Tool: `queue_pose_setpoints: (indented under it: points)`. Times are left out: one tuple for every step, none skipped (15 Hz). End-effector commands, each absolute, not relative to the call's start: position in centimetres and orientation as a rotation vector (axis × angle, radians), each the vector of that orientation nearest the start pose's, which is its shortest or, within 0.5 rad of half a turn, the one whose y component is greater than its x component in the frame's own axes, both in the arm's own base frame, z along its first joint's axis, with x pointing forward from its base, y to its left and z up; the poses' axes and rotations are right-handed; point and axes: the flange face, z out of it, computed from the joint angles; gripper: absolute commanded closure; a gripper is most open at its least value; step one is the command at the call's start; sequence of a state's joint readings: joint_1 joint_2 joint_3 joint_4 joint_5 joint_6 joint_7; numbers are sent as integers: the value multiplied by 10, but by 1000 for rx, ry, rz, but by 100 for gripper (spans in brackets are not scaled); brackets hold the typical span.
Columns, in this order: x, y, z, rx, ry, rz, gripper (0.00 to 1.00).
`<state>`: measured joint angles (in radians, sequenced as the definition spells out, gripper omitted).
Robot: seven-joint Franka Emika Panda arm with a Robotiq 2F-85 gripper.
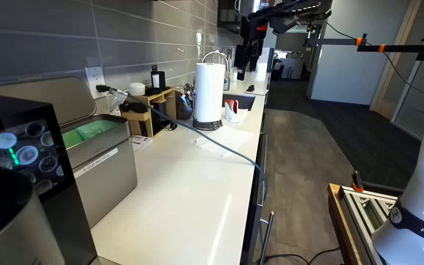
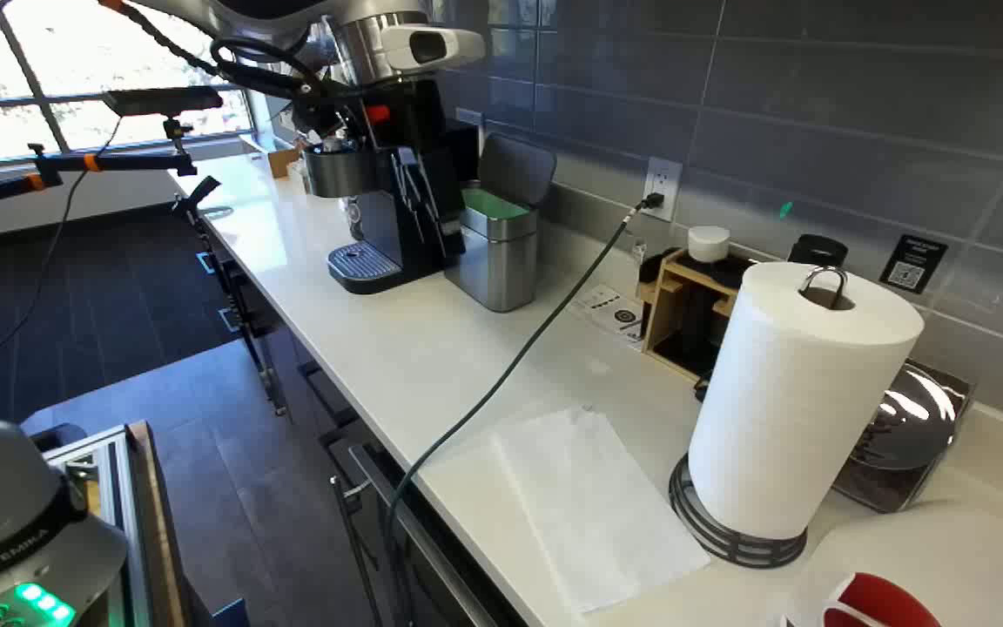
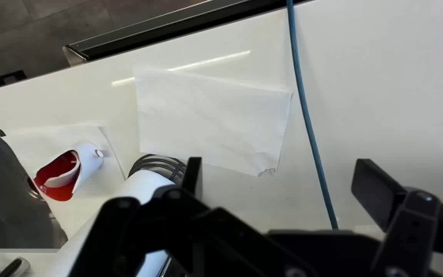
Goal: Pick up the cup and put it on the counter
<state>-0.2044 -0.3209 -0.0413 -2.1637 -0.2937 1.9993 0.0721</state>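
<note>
The counter is a long white top with a thin dark edge, in both exterior views and filling most of the wrist view. No small whitish cup with a light-blue pattern shows; it is hidden or out of view. My gripper is open and empty, its fingers wide apart above the counter. In an exterior view my gripper hangs high, fingers down. A white, red-inside cup-like holder lies beside the sink on a paper sheet; it also shows in both exterior views.
A tall paper-towel roll stands on a black wire base. A paper sheet lies near it. A blue cable crosses the counter from the wall outlet. A wooden organizer, a metal bin and a coffee machine stand along the wall.
</note>
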Motion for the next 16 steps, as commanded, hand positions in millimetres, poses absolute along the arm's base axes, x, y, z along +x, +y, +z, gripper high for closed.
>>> queue_pose_setpoints:
  points:
    - [456,-134,546,-3389,366,-227,0]
    - [456,-134,546,-3389,366,-227,0]
    - [456,-134,546,-3389,366,-227,0]
    - [456,-134,546,-3389,366,-227,0]
    - [456,-134,546,-3389,366,-227,0]
    - [456,-134,546,-3389,366,-227,0]
    - [456,-134,546,-3389,366,-227,0]
    - [456,-134,546,-3389,366,-227,0]
    - [456,-134,546,-3389,366,-227,0]
    - [456,-134,546,-3389,366,-227,0]
    - [458,-133,552,-3371,391,-250,0]
    - [456,-132,567,-3319,401,-317,0]
    - [453,-132,575,-3297,407,-338,0]
    - [447,-134,588,-3267,403,-369,0]
    - [441,-135,600,-3234,398,-395,0]
    - [435,-134,613,-3206,370,-419,0]
